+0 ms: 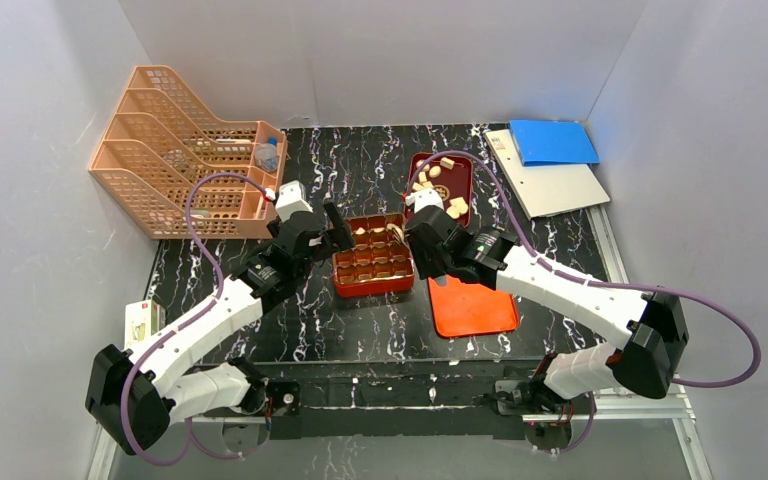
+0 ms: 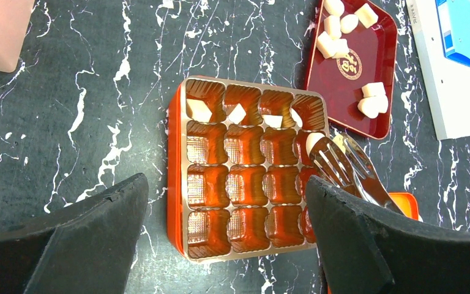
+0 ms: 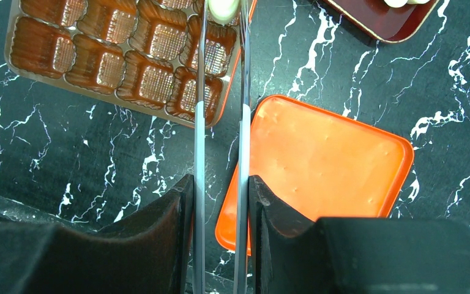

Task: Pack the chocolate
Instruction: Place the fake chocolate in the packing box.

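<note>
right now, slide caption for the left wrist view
A chocolate gripped in tongs over the compartmented box, pieces in its top row, more on the red tray

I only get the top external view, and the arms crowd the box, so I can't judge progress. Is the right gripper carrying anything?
Observer: Yes. The right gripper is shut on metal tongs that pinch one pale chocolate at their tips.
Operator: Where are the tips?
Observer: Over the right-hand column of the orange-red box, second row from the far side.
Operator: And the left gripper?
Observer: The left gripper is open, holding nothing.
</note>
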### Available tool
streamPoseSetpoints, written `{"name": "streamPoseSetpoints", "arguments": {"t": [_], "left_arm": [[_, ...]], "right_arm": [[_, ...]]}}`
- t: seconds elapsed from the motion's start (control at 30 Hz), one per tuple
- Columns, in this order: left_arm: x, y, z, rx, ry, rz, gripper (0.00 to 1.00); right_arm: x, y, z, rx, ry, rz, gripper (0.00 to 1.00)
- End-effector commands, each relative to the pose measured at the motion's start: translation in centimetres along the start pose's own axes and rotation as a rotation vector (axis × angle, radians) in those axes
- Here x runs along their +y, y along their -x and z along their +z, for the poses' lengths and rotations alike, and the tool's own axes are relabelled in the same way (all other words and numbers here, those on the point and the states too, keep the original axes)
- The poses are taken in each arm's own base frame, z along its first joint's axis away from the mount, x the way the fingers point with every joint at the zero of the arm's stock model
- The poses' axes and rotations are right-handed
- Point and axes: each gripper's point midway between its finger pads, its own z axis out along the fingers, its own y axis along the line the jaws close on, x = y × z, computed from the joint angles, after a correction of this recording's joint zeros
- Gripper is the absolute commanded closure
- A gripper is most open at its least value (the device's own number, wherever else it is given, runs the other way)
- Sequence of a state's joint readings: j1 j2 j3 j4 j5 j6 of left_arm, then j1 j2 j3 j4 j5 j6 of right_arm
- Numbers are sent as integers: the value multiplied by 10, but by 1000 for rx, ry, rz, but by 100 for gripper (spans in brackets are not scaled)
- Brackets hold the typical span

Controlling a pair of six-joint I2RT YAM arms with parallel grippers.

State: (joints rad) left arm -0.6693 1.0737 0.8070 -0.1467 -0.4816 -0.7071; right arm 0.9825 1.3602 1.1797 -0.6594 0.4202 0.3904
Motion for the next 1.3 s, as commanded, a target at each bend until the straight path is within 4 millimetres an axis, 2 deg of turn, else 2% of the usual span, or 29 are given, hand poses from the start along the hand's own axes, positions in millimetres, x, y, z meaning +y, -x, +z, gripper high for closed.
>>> {"name": "streamPoseSetpoints", "arguments": {"t": [0.0, 0.9, 1.27], "left_arm": [[-3, 11, -3, -16, 4, -9, 3], [-1, 7, -1, -1, 13, 5, 3], [-1, 5, 1, 6, 13, 8, 3]], "right_arm": [[0, 19, -14, -78, 12, 36, 68], [6, 24, -15, -94, 44, 40, 58], [6, 22, -14, -92, 42, 35, 57]]}}
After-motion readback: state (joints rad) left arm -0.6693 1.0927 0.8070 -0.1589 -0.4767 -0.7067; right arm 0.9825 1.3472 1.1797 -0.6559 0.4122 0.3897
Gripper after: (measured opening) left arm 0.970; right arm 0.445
